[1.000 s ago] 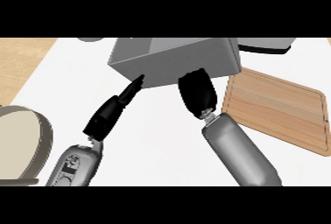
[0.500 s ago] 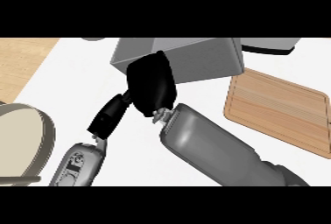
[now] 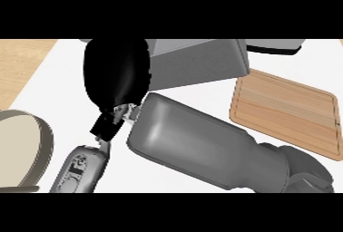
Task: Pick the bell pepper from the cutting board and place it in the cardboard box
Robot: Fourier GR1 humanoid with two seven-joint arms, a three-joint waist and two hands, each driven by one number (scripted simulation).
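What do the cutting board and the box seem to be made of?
The cutting board looks like light wood with a matt finish: fine parallel grain lines run across its tan top. The box appears plain grey and smooth, with flat faces; it could be cardboard, but no texture shows to confirm that.

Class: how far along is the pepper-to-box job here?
Done: the cutting board lies bare, so the pepper seems picked. In hand: the right robot hand is up by the box; no pepper shows. Left: placing it in the box cannot be confirmed.
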